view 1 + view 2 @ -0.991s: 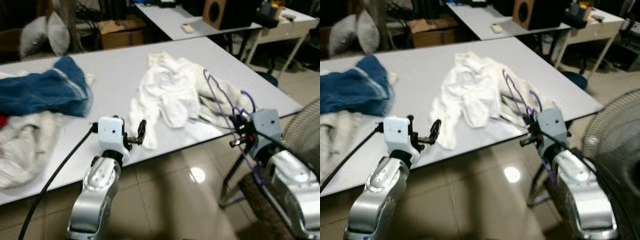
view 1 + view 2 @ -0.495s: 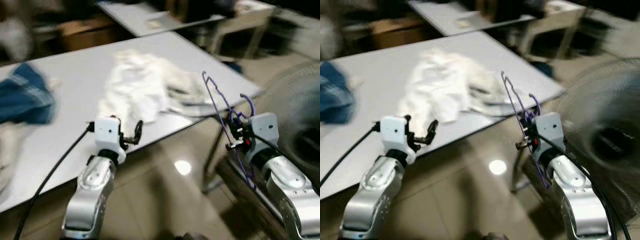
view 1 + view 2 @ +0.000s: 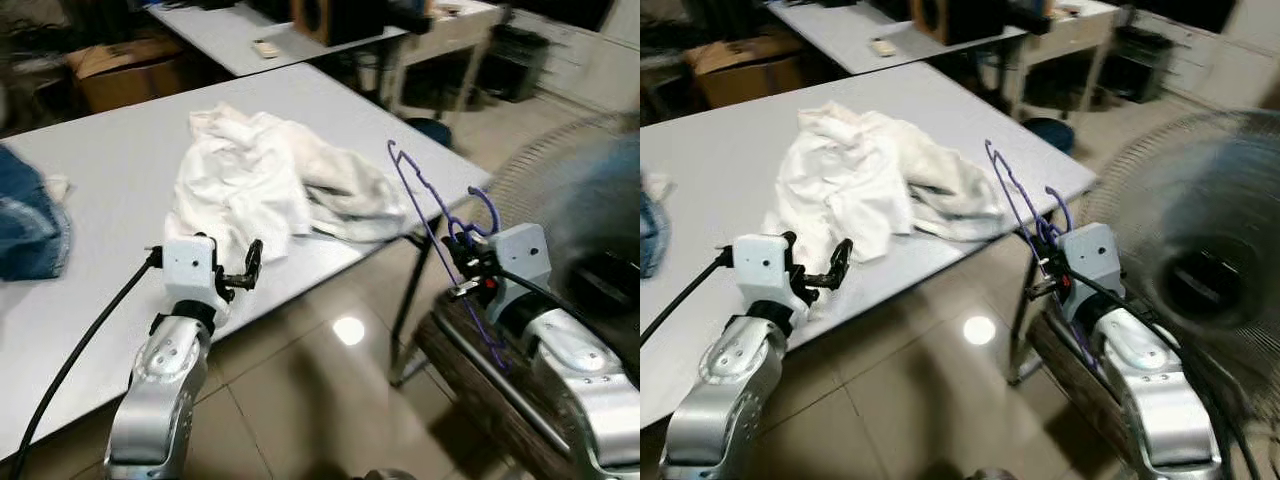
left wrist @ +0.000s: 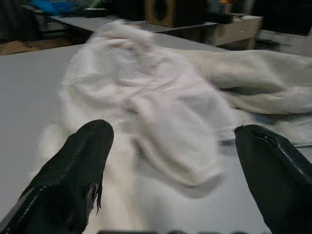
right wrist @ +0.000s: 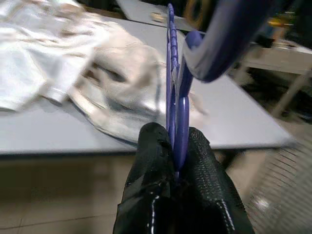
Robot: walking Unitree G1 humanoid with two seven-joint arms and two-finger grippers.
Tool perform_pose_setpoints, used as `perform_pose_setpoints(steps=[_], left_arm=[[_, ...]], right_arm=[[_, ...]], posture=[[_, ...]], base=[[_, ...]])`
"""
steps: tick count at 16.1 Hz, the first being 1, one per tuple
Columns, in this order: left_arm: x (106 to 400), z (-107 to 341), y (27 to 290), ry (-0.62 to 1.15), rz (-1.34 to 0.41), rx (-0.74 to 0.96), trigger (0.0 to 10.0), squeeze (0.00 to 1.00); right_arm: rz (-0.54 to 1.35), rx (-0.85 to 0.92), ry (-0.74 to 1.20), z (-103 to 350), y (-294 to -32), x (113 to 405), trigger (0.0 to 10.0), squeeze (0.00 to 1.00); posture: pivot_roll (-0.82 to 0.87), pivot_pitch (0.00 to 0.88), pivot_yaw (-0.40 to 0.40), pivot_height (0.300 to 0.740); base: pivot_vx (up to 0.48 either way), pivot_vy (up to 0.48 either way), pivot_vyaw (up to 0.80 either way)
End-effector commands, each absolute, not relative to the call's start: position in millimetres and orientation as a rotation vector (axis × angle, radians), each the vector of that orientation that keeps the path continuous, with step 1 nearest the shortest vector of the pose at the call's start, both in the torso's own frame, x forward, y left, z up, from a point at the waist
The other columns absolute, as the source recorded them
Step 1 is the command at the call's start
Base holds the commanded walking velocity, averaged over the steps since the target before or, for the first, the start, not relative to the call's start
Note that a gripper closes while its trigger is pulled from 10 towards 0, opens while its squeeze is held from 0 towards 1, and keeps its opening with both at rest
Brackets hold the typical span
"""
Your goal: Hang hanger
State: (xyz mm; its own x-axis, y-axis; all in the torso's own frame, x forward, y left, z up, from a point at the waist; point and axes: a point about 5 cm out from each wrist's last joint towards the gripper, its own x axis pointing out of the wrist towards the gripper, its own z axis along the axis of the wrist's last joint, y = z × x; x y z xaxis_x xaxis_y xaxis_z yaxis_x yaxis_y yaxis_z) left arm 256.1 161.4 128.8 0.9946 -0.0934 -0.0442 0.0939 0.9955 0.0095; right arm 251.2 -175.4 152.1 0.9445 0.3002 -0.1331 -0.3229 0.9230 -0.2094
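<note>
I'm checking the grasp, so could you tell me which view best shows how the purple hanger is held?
The right wrist view: the right pincer is shut on the purple hanger, seen close up. Both eye views show the hanger's whole outline, but the grip looks small there.

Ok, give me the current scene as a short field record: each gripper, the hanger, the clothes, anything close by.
right gripper: fingers shut on the purple hanger, held off the table's edge
left gripper: fingers open, holding nothing, pointed at the white clothes
white clothes: crumpled heap on the grey table
blue garment: at the table's left
fan: beside the right arm
</note>
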Motion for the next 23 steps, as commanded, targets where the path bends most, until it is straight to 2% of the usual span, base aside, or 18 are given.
perform_pose_setpoints(steps=[1, 6, 7, 8, 10, 12, 13, 14, 17, 19, 21, 23], left_arm=[[254, 129, 168, 0.028, -0.078, 0.008, 10.0, 0.59], [251, 135, 170, -0.014, -0.05, -0.052, 10.0, 0.57], [250, 132, 174, 0.008, -0.049, -0.063, 10.0, 0.51], [249, 129, 176, 0.021, -0.095, -0.061, 10.0, 1.0], [253, 115, 175, 0.102, -0.159, 0.029, 10.0, 1.0], [258, 111, 173, 0.156, -0.213, 0.091, 10.0, 1.0], [261, 110, 175, 0.18, -0.256, 0.117, 10.0, 0.88], [264, 107, 178, 0.223, -0.293, 0.133, 10.0, 0.02], [268, 99, 184, 0.303, -0.306, 0.181, 10.0, 0.0], [273, 90, 192, 0.358, -0.228, 0.13, 4.5, 0.0], [277, 82, 201, 0.396, -0.123, 0.057, 1.9, 0.0], [278, 80, 208, 0.401, -0.052, 0.05, 0.7, 0.0]], right_arm=[[0.345, -0.246, 0.064, 156, -167, 255, 10.0, 0.0], [0.341, -0.215, 0.044, 158, -165, 265, 10.0, 0.0], [0.355, -0.234, 0.046, 156, -163, 264, 10.0, 0.0], [0.349, -0.232, 0.044, 155, -166, 262, 10.0, 0.0], [0.314, -0.243, 0.048, 152, -175, 261, 10.0, 0.0], [0.281, -0.244, 0.057, 151, -179, 260, 10.0, 0.0], [0.27, -0.247, 0.064, 150, -180, 260, 10.0, 0.0], [0.246, -0.253, 0.083, 146, -184, 260, 10.0, 0.0], [0.215, -0.253, 0.11, 140, -188, 257, 10.0, 0.0], [0.224, -0.254, 0.119, 138, -186, 253, 10.0, 0.0], [0.236, -0.252, 0.127, 137, -183, 251, 10.0, 0.0], [0.249, -0.252, 0.13, 136, -181, 251, 10.0, 0.0]], posture=[[-0.16, 0.0, 0.002, 0.74], [-0.13, 0.0, -0.017, 0.74], [-0.13, 0.0, -0.015, 0.74], [-0.14, 0.0, 0.008, 0.74], [-0.14, 0.0, 0.056, 0.74], [-0.14, 0.0, 0.062, 0.74], [-0.15, 0.0, 0.083, 0.74], [-0.14, 0.0, 0.093, 0.74], [-0.15, 0.0, 0.111, 0.74], [-0.15, 0.0, 0.106, 0.74], [-0.15, 0.0, 0.099, 0.74], [-0.16, 0.0, 0.094, 0.74]], base=[[0.277, 0.0, 0.0], [0.222, 0.0, 0.0], [0.0, 0.0, 0.0], [0.0, 0.0, 0.0], [0.0, 0.0, 0.0], [0.0, 0.0, 0.0], [0.0, 0.0, 0.0], [0.0, 0.0, 0.0], [0.0, 0.0, 0.0], [0.0, 0.0, 0.0], [0.0, 0.0, 0.0], [0.0, 0.0, 0.0]])
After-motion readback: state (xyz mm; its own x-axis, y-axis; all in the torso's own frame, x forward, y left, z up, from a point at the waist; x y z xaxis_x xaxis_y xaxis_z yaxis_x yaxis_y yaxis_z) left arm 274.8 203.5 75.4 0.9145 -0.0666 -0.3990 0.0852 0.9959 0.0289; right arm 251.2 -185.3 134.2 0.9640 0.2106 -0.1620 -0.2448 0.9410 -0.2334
